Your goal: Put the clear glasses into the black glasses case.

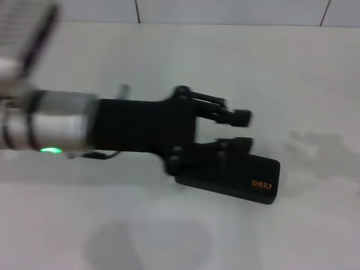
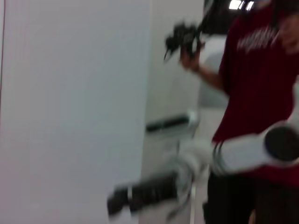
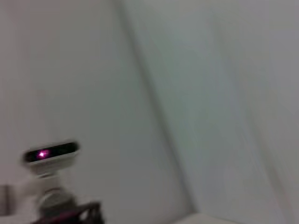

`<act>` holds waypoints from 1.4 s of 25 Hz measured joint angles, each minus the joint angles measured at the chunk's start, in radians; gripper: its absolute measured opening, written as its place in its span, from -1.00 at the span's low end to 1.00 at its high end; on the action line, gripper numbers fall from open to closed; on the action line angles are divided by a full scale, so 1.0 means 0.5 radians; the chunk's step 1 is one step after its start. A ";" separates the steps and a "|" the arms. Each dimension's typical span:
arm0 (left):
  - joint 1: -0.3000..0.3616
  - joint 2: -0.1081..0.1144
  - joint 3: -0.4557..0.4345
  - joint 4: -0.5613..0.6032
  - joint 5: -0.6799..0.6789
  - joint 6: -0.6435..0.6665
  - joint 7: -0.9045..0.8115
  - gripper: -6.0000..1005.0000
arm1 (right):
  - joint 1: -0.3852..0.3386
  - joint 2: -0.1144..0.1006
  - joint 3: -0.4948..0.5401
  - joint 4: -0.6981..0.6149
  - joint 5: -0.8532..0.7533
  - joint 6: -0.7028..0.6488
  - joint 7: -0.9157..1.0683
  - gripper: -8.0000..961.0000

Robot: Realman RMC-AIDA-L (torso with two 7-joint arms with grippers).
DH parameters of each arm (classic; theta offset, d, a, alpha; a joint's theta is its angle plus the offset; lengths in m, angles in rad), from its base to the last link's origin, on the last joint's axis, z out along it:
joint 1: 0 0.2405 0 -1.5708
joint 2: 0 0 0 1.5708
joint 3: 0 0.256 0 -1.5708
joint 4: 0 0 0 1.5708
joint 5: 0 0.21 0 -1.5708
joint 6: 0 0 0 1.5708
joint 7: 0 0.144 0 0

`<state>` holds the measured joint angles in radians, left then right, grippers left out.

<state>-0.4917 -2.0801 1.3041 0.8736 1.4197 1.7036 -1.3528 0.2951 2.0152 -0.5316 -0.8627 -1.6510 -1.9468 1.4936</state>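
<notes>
The black glasses case lies shut on the white table, its orange lettering facing me. My left gripper reaches in from the left and is open, with nothing between its fingers. Its lower finger overlaps the case's far edge. A faint grey shape right of the case is a shadow; I cannot make out the clear glasses. In the left wrist view a white arm ends in a blurred black gripper, probably my right one, held away from the table.
The white table runs to a tiled wall at the back. The left wrist view shows a person in a red shirt standing beside the robot. The right wrist view shows only walls and my head unit.
</notes>
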 joint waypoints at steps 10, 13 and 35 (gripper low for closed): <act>0.174 0.156 -0.280 -0.101 0.019 0.355 -0.145 0.09 | 0.255 0.018 -0.619 0.348 0.067 -0.132 -0.215 0.00; 0.218 0.165 -0.282 -0.103 0.028 0.358 -0.137 0.31 | 0.290 0.021 -0.769 0.352 0.099 -0.119 -0.227 0.18; 0.275 0.155 -0.346 -0.156 0.028 0.375 -0.052 0.42 | 0.336 0.022 -0.884 0.360 0.164 -0.018 -0.260 0.84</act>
<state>-0.3542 -2.0027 1.1311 0.7954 1.4337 1.8910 -1.3789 0.4633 2.0264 -0.9737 -0.6826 -1.5691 -1.9561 1.3638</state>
